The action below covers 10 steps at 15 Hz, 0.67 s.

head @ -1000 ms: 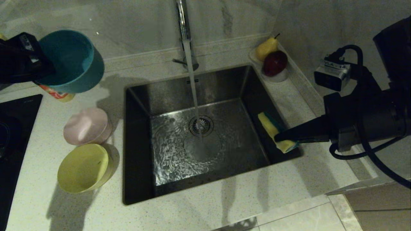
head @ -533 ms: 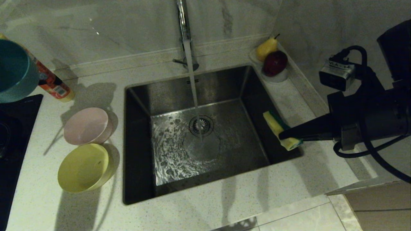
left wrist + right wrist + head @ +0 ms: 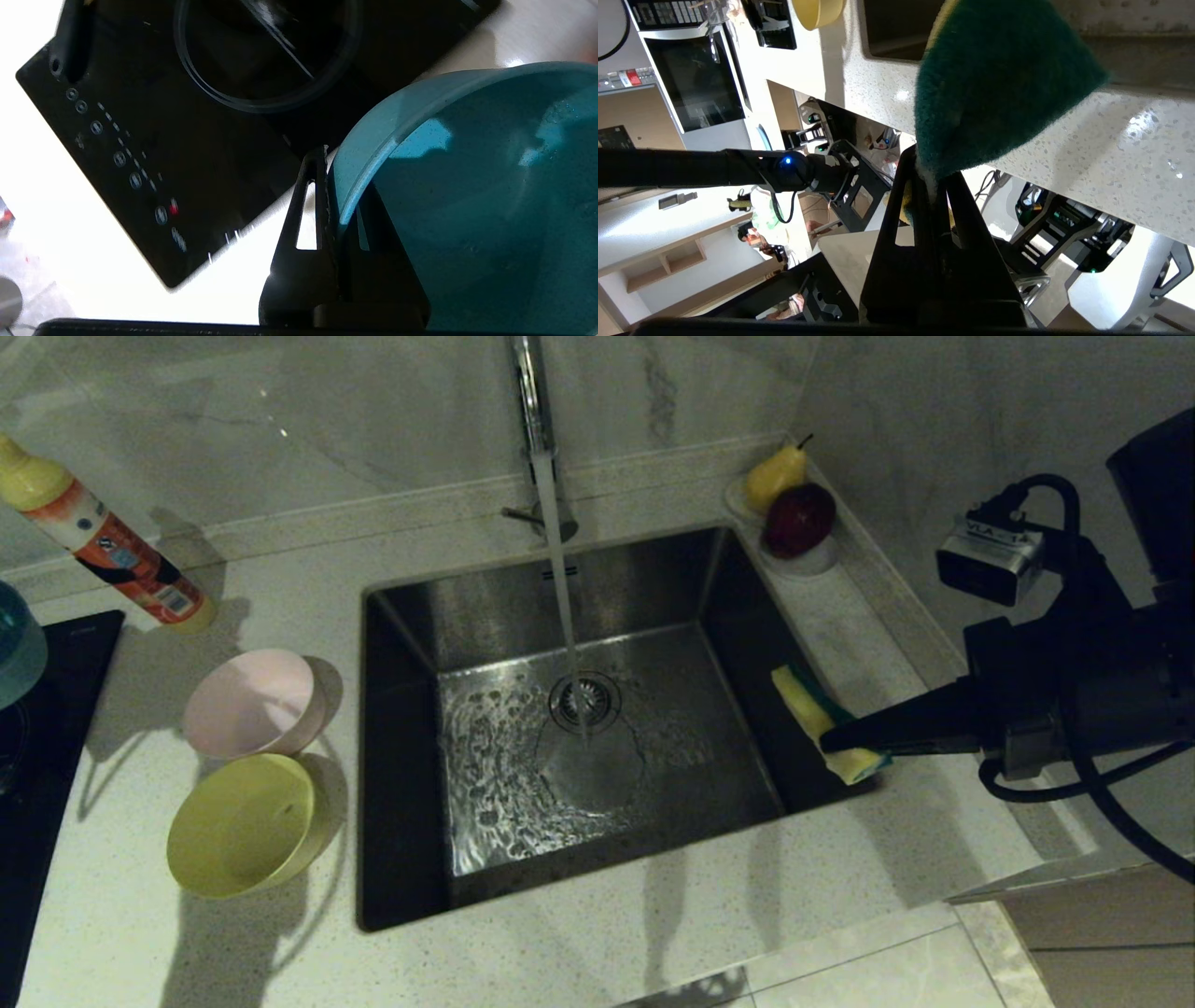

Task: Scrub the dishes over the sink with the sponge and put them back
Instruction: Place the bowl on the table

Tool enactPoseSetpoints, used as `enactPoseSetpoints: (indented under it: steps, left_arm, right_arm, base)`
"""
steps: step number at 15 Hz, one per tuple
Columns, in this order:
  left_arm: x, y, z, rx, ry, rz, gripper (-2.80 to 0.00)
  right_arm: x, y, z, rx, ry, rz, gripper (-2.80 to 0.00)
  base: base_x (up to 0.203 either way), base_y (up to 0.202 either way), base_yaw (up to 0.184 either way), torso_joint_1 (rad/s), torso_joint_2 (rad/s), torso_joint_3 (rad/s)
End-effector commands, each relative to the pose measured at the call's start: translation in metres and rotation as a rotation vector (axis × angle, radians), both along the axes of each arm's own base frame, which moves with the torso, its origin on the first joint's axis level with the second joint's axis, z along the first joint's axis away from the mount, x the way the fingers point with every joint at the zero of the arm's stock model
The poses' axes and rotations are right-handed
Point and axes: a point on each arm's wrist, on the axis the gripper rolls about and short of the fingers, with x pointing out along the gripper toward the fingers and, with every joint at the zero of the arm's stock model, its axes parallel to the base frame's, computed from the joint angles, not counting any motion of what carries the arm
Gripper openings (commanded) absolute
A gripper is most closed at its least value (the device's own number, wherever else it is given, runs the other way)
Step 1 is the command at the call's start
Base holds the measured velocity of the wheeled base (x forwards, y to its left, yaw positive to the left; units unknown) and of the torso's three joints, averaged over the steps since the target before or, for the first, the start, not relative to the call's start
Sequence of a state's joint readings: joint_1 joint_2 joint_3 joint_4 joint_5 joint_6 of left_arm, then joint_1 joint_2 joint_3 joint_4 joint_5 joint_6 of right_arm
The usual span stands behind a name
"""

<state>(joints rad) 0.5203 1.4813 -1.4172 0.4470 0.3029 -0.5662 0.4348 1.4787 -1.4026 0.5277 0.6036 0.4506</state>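
Water runs into the sink [image 3: 411, 728]; right gripper [image 3: 826, 739], at three o'clock, pinches the sponge [image 3: 812, 714]. Left gripper [image 3: 334, 186], fingers nipping the blue bowl's [image 3: 467, 196] rim, could drip onto the hob [image 3: 154, 116].

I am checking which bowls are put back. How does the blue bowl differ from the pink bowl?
The blue bowl is clamped at its rim by the left gripper above the black cooktop; the pink bowl sits free on the counter, beside the yellow bowl. Both are round.
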Motion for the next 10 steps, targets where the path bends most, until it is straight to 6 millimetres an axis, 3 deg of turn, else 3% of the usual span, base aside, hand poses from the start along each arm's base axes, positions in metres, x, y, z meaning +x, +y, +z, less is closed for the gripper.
enactPoseSetpoints:
  steps: [1,5,10]
  left_arm:
    - [0.015,0.038,-0.024,-0.056,0.059,0.082,-2.8]
    - [0.023,0.103,-0.049,-0.13,0.058,0.2,-2.8]
    - [0.022,0.151,-0.068,-0.178,0.056,0.287,-2.8]
  right_arm:
    - [0.001,-0.001,-0.003,-0.004,0.014,-0.002,-2.8]
    - [0.002,0.0,-0.005,-0.005,0.014,0.004,-2.8]
    - [0.001,0.0,-0.004,-0.003,0.012,0.005,-2.8]
  base:
    - [0.0,0.0,0.0,0.0,0.0,0.0]
    - [0.0,0.0,0.0,0.0,0.0,0.0]
    - [0.0,0.0,0.0,0.0,0.0,0.0]
